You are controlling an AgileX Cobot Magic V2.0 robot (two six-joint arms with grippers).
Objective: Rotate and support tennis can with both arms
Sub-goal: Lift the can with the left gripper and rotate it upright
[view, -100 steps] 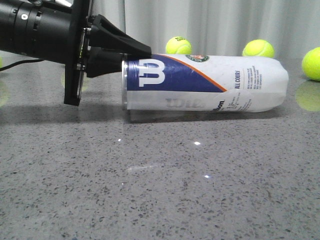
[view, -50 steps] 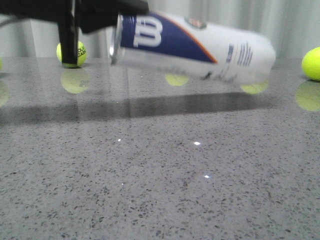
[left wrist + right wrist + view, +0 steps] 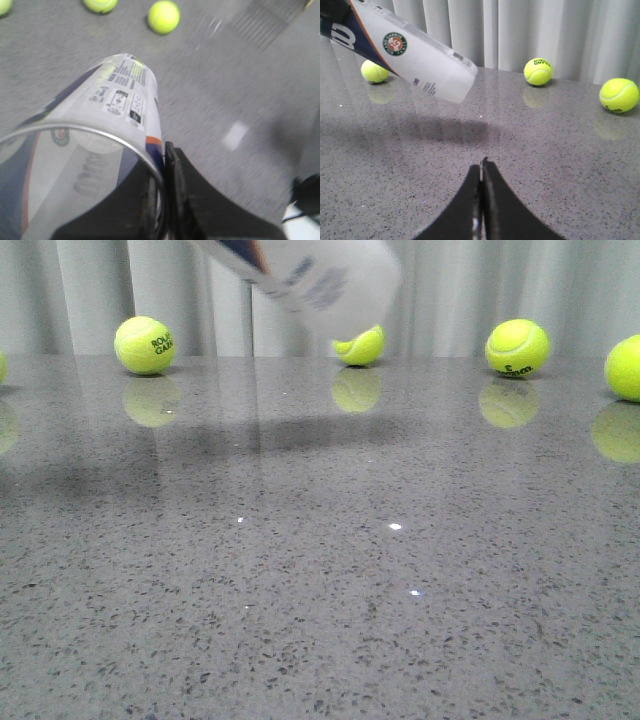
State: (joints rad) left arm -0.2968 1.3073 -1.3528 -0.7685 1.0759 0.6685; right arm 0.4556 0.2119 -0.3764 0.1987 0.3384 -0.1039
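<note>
The tennis can (image 3: 320, 278) has risen off the counter (image 3: 320, 570), left claw (image 3: 162, 200) clamped on its rim; right claw (image 3: 481, 200) closed, empty, at 6 o'clock

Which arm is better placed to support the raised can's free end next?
Right, probably. The left gripper already clamps the tennis can at its silver rim; the right gripper is shut, empty, low over the table, facing the can's hanging closed end.
</note>
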